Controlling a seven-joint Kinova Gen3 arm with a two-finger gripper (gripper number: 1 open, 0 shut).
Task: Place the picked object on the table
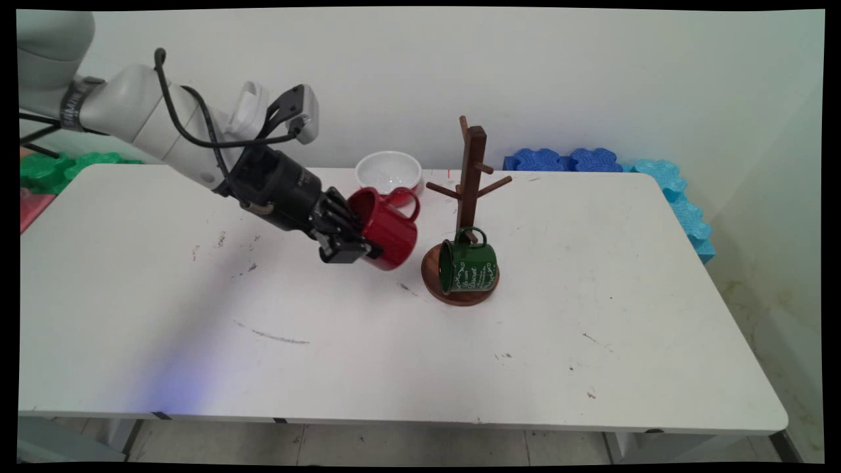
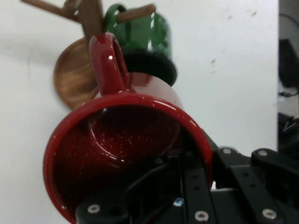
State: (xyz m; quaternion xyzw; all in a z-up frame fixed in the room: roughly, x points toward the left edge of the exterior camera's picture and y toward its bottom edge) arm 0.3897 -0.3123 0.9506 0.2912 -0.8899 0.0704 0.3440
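Black two-finger gripper (image 1: 351, 240) clamped on rim of glossy red enamel mug (image 1: 389, 230), held tilted above white table (image 1: 328, 355), just left of wooden mug tree (image 1: 468, 197); green enamel mug (image 1: 468, 266) hanging on tree's low peg. White bowl (image 1: 388, 172) behind.

Open surface (image 1: 328, 355) along the whole near side and far right, free for passage. Blocked just right of the claw (image 1: 358, 240) and its gripped red mug (image 1: 387, 230) by a wooden mug stand (image 1: 470, 190) with pegs jutting both ways and a green mug (image 1: 468, 266) hanging low over its round base. Crowded behind by a white bowl (image 1: 388, 171) near the far edge.
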